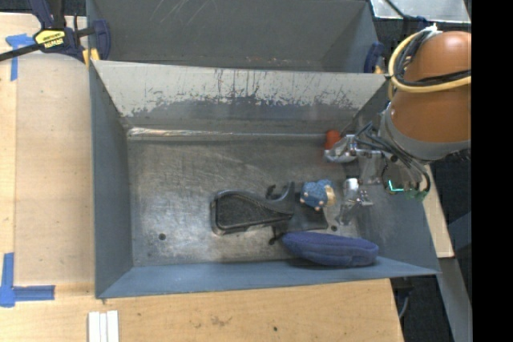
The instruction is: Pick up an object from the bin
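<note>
My gripper (347, 211) hangs low at the right end of the bin floor, pointing down. A small blue and gold object (317, 195) lies just left of it, close by but apart. A dark blue oval pad (329, 248) rests against the bin's front wall, right below the gripper's tip. Further left on the floor lies a black looped tool (240, 211) with a hooked end that reaches toward the blue and gold object.
A small red-orange thing (332, 138) sits by the back right corner of the floor, next to the arm's metal parts. The arm with its orange cover comes in over the right wall. Bare floor stretches to the left and back.
</note>
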